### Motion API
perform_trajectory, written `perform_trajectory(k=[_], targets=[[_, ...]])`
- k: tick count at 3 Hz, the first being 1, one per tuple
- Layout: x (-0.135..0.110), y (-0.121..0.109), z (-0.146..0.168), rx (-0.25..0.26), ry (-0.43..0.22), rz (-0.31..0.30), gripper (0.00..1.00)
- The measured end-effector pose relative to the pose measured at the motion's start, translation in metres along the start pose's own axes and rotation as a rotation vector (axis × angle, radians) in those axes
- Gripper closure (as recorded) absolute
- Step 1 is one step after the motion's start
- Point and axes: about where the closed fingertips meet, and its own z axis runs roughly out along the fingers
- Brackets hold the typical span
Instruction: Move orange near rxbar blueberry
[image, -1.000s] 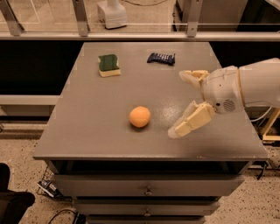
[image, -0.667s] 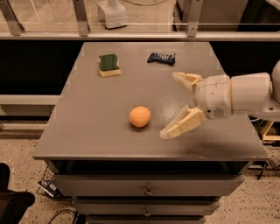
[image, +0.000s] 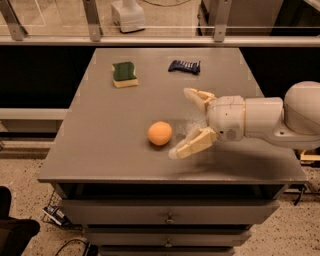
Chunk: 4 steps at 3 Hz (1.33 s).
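The orange (image: 160, 133) sits on the grey table (image: 115, 150) near its front middle. The rxbar blueberry (image: 184, 66), a dark-blue crinkled wrapper, lies at the back of the table, right of centre. My gripper (image: 181, 122) comes in from the right on a white arm, just right of the orange. Its fingers (image: 187, 146) are spread wide and hold nothing. The near finger's tip is just below and right of the orange, apart from it.
A yellow sponge with a green top (image: 124, 74) lies at the back left. A glass rail with metal posts (image: 92, 20) runs behind the table. Drawers (image: 170, 217) sit under the tabletop. Cables (image: 60, 215) lie on the floor at the left.
My gripper has moved left toward the orange, with its fingers still spread. The orange, the wrapper and the sponge have not moved.
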Motion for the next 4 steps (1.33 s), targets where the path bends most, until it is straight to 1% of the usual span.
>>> perform_trajectory(k=[1, 2, 3, 4], targets=[[0.009, -0.003, 0.017, -0.018, -0.032, 0.053, 0.0], [0.016, -0.002, 0.031, -0.046, -0.081, 0.083, 0.0], [0.012, 0.005, 0.044, -0.083, -0.108, 0.081, 0.0], [0.016, 0.009, 0.054, -0.115, -0.122, 0.092, 0.0]])
